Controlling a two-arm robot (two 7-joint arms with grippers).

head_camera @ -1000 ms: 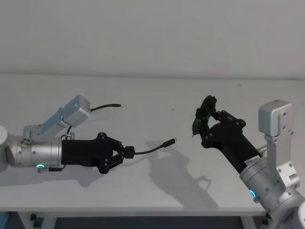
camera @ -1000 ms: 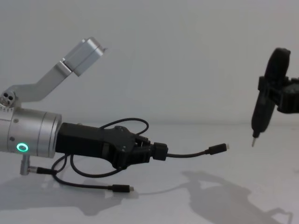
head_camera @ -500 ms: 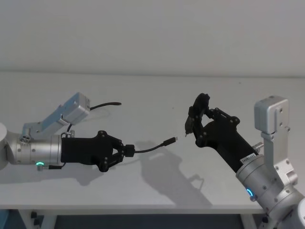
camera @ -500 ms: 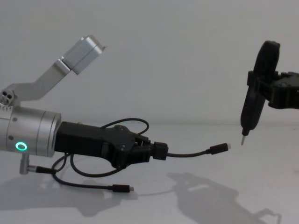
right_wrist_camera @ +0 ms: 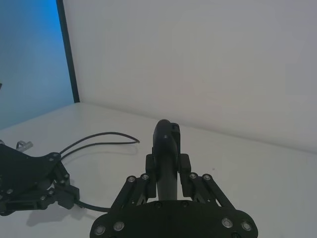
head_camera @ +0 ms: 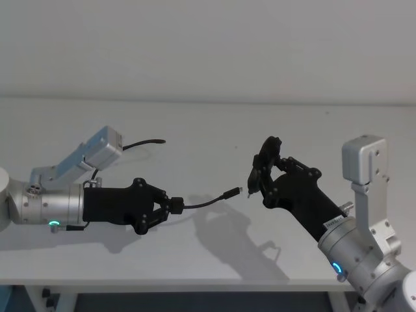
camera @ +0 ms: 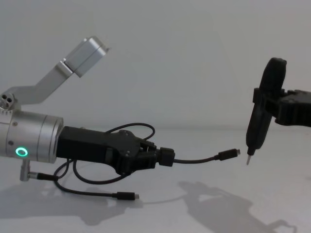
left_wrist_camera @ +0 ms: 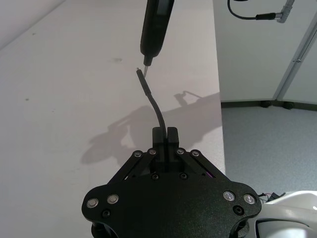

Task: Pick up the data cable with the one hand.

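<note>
The data cable (camera: 194, 159) is showing a matt black rubbery sheath and a small shiny metal tip. The left gripper (camera: 165, 158) is looking like matt black plastic behind brushed silver metal. The table (head_camera: 208, 130) is appearing smooth, matt white.

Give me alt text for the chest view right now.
The left gripper holds the data cable above the white table, its free plug pointing right. The right gripper holds a black pointed tool, tip down, close beside that plug.
</note>
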